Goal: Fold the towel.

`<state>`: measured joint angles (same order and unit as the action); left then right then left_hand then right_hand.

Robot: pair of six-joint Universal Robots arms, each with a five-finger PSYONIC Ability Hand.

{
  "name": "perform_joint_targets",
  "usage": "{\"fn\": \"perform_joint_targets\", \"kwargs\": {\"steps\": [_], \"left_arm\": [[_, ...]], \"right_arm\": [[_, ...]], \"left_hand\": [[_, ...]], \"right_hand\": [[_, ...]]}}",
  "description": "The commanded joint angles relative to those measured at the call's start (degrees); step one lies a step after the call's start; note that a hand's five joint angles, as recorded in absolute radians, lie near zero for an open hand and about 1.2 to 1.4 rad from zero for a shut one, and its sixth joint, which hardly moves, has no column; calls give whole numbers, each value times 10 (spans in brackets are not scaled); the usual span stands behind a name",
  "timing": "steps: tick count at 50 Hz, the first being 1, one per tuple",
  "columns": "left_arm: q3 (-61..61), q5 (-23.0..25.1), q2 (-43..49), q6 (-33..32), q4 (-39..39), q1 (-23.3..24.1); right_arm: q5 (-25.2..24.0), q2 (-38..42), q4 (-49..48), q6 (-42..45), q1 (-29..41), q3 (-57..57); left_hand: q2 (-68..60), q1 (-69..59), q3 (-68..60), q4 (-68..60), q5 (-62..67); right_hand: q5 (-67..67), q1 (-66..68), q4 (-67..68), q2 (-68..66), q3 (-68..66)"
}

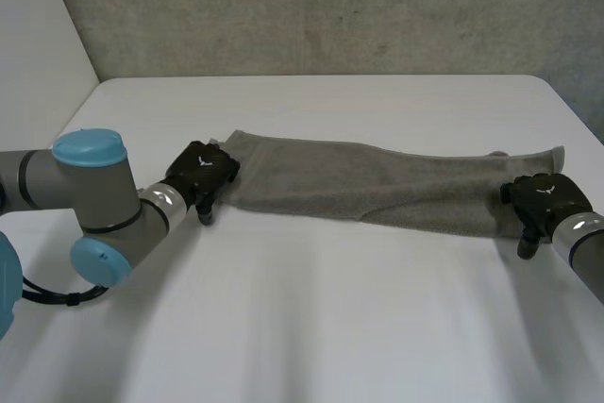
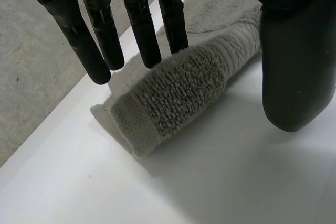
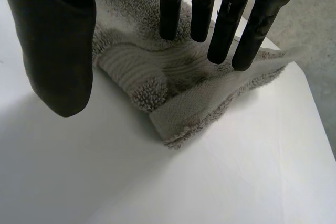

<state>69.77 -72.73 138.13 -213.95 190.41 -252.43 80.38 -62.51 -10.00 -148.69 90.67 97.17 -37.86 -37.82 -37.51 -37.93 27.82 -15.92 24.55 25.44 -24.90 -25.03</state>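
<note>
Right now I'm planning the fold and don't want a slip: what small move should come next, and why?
Probably close the left hand and right hand on the towel ends. Each straddles a bunched end, fingers straight, thumb apart, so neither seems to grip yet; lifting now would likely leave the cloth on the table.

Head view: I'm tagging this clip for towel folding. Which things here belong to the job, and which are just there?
Part of the job:
towel, lying stretched out
left hand, at one end of it
right hand, at the other end

Just there:
table, white, under it all
wall, grey, behind the table
</note>
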Motion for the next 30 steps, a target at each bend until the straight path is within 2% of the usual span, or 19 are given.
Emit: {"fn": "perform_joint_targets", "kwargs": {"steps": [1, 5, 6, 7, 9, 10, 11, 17, 26, 30], "left_arm": [[-10, 0, 18, 3, 5, -4], [-10, 0, 20, 3, 5, -7], [-10, 0, 21, 4, 5, -7], [-10, 0, 21, 4, 5, -7], [-10, 0, 20, 3, 5, -7], [-10, 0, 20, 3, 5, -7], [-10, 0, 20, 3, 5, -7], [4, 0, 0, 5, 0, -9], [58, 1, -60, 4, -2, -21], [124, 6, -111, 4, -1, -28]], "right_arm": [[5, 41, -29, 37, 3, -9], [7, 46, -38, 56, 2, -11], [10, 47, -48, 65, 0, -10], [10, 47, -49, 65, 0, -10], [20, 46, -77, 79, -1, -8], [20, 46, -77, 79, -1, -8], [25, 46, -91, 85, -1, -8], [42, 40, -108, 111, 0, -8], [34, 19, -100, 134, 7, -11], [31, 16, -92, 192, 5, -8]], "left_hand": [[-6, -6, -10, -5, 6], [-100, -101, -104, -100, 101], [-192, -192, -195, -191, 192], [-193, -193, -196, -192, 193], [-372, -372, -375, -371, 372], [-373, -373, -376, -372, 373], [-421, -421, -424, -420, 421], [-421, -422, -425, -421, 422], [-421, -422, -425, -421, 422], [-421, -422, -425, -421, 422]], "right_hand": [[-16, 30, 21, -27, -25], [-92, 106, 97, -102, -101], [-194, 208, 199, -204, -203], [-195, 209, 200, -205, -204], [-461, 475, 466, -471, -470], [-462, 476, 467, -472, -471], [-540, 554, 545, -550, -549], [-541, 555, 546, -551, -550], [-541, 555, 546, -551, -550], [-541, 555, 546, -551, -550]]}}
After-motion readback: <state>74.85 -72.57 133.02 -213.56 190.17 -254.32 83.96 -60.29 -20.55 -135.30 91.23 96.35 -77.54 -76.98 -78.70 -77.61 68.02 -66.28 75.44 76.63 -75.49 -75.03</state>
